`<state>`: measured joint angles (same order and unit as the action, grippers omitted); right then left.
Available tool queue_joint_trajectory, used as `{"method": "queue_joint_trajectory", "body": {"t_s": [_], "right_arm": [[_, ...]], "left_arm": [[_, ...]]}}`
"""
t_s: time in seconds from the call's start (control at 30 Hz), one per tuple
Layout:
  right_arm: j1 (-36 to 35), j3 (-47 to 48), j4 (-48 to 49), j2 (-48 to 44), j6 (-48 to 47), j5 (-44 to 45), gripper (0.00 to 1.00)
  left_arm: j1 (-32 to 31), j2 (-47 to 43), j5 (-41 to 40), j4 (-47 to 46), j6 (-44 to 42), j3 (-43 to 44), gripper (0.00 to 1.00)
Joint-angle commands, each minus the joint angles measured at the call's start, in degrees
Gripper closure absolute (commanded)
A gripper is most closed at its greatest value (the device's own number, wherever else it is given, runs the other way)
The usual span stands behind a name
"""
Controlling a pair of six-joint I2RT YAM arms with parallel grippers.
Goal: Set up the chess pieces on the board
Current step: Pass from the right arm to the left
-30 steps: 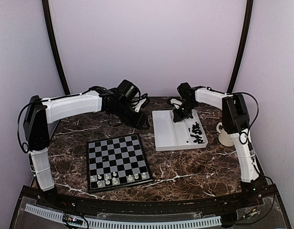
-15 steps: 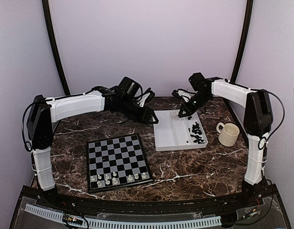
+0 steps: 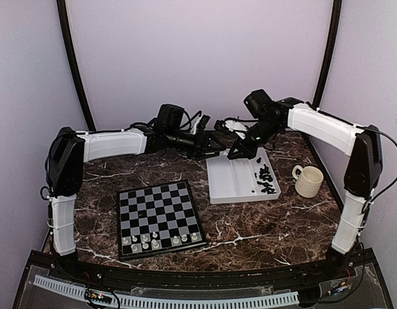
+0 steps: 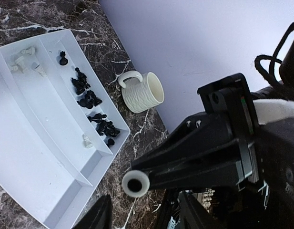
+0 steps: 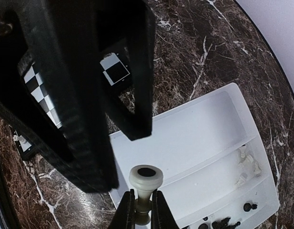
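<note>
Two robot arms meet over the far side of a marbled table [image 3: 249, 225] midway through laying out a chess set. The board [image 3: 158, 215] lies near and left, with only a handful of white men [image 3: 153, 241] standing along its near edge and every other square bare. To its right sits a white three-compartment tray [image 3: 233, 183], with the black chess pieces [image 3: 266, 177] heaped in its right compartment and a few white ones [image 4: 25, 62] at its far end. A cream mug [image 3: 307, 180] stands just beside the tray.

Above the tray's far left corner, the right gripper [image 5: 143, 198] is pinched closed on the stem of a white piece [image 5: 146, 183], apparently a pawn, though the angle makes its rank hard to confirm. The left gripper [image 3: 216, 144] faces it with its fingers parted and empty.

The step in hand looks like a mid-air handover of that piece, right to left. The next move would call for the left fingers to close squarely around the piece before the right lets go, then carry it to a vacant home square without toppling its neighbours.
</note>
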<state>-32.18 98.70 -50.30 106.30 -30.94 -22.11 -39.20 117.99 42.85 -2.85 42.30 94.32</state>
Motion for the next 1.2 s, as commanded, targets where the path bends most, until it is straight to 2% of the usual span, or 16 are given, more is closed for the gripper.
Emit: {"method": "queue_joint_trajectory", "body": {"t_s": [0.0, 0.2, 0.63, 0.67, 0.7, 0.77, 0.83, 0.9, 1.03, 1.17], "right_arm": [[-2.5, 0.6, -0.4, -1.3, -2.1, 2.5, 0.98], [-3.9, 1.7, -0.5, -0.8, -2.1, 3.3, 0.98], [-5.3, 2.5, -1.0, -0.6, -2.5, 4.7, 0.97], [-5.3, 2.5, -1.0, -0.7, -2.5, 4.9, 0.95], [-5.3, 2.6, -1.0, -0.8, -2.2, 5.1, 0.9], [-4.4, 2.9, -0.6, -1.5, -0.6, 5.0, 0.72], [-1.7, 2.5, 1.4, -3.5, 2.2, -0.4, 0.59], [2.3, 2.1, 4.2, -5.8, 6.8, -7.2, 0.51], [8.3, -1.6, 9.0, -6.6, 16.7, -22.3, 0.48], [8.7, -9.2, 17.2, -6.0, 26.9, -35.4, 0.45]], "left_arm": [[-0.3, 0.2, 3.1, -2.1, 3.1, 0.9, 0.5], [-0.3, 1.1, 2.9, 0.4, 4.2, 0.8, 0.55], [-0.3, 2.1, 6.3, -3.5, 7.6, -0.5, 0.85], [-0.3, 2.1, 6.6, -3.9, 8.0, -0.6, 0.86], [-0.3, 2.0, 7.1, -4.2, 8.1, -0.7, 0.88], [-0.1, 1.2, 7.4, -6.0, 8.4, -1.2, 0.89], [-0.2, -0.8, 7.0, -11.0, 9.0, -3.1, 0.9], [-0.2, -3.5, 4.8, -18.2, 9.9, -6.7, 0.9], [-0.2, -7.1, -0.4, -37.7, 14.0, -15.5, 0.92], [-0.2, -6.9, -3.3, -46.0, 17.6, -17.7, 0.93]]}}
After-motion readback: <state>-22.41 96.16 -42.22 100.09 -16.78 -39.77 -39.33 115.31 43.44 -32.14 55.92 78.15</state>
